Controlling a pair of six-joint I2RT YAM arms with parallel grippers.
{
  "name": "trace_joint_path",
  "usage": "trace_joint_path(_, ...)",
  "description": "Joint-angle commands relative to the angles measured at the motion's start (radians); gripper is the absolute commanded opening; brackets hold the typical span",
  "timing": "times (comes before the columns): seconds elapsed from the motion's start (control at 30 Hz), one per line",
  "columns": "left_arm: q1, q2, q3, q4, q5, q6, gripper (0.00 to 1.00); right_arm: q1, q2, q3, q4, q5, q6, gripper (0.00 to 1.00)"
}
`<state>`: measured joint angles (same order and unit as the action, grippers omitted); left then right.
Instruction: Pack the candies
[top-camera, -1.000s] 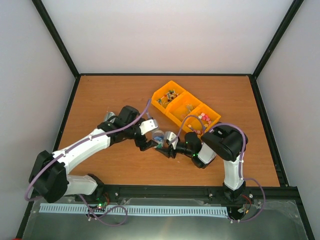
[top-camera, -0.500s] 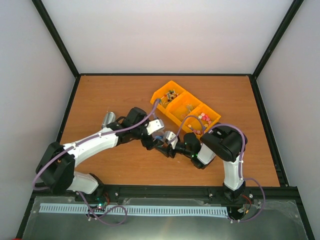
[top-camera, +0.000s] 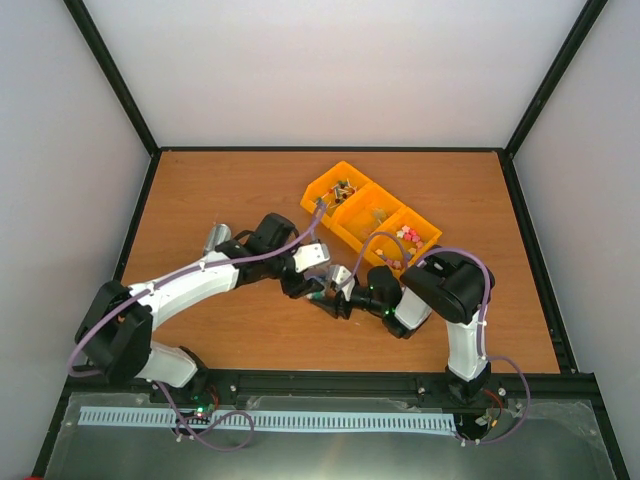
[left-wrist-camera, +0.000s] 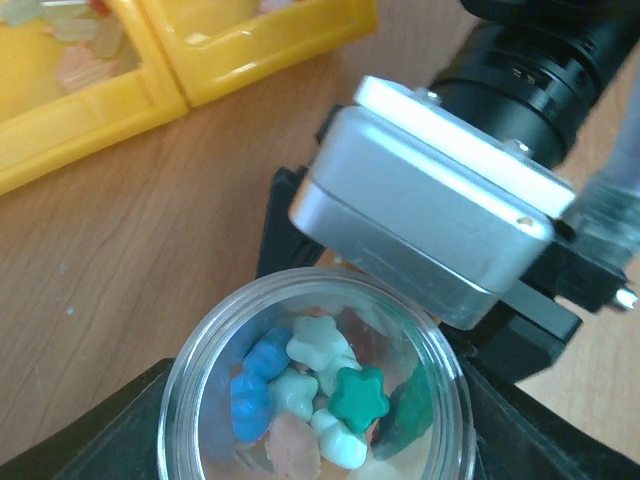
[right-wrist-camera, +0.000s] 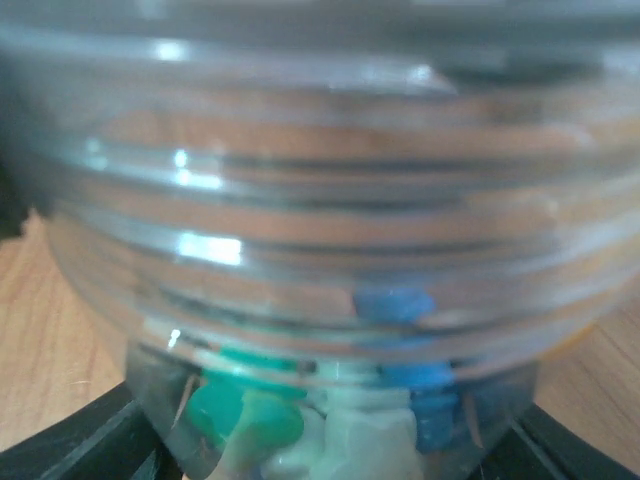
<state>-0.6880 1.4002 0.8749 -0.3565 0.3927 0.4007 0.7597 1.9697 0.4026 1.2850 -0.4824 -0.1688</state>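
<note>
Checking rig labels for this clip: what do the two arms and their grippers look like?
The left arm and right arm share white links between bulky black joints, each trailing a lilac cable. The fingers are black. The right gripper carries a silver block with a white top.

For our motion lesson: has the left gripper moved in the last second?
Yes: the left gripper has shifted right, closer to the bin.

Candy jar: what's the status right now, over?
Right pincer shut on jar. Left pincer straddling jar, grip unclear. Candies inside, mouth open. Yellow bin stands apart.
</note>
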Motion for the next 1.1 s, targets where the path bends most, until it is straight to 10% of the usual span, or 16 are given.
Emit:
trace_joint_path(0.0, -0.011, 0.046, 0.089, -0.243, 0.170, 0.273, 0.53, 0.010, -0.046, -0.010, 0.093, -0.136, -0.035, 0.49)
trace_joint_path(0.27, -0.011, 0.176, 0.268, -0.665, 0.260, 0.726, 0.54, 0.010, -0.084, -0.016, 0.066, -0.213, -0.032, 0.44)
trace_joint_path(0.57, 0.055, 0.060, 0.205, -0.294, 0.197, 0.252, 0.95, 0.010, -0.088, -0.016, 0.082, -0.038, 0.001, 0.43)
trace_joint_path(1.07, 0.031, -0.041, 0.024, 0.060, -0.013, -0.093, 0.90, 0.012, -0.031, 0.020, 0.074, 0.132, 0.041, 0.44)
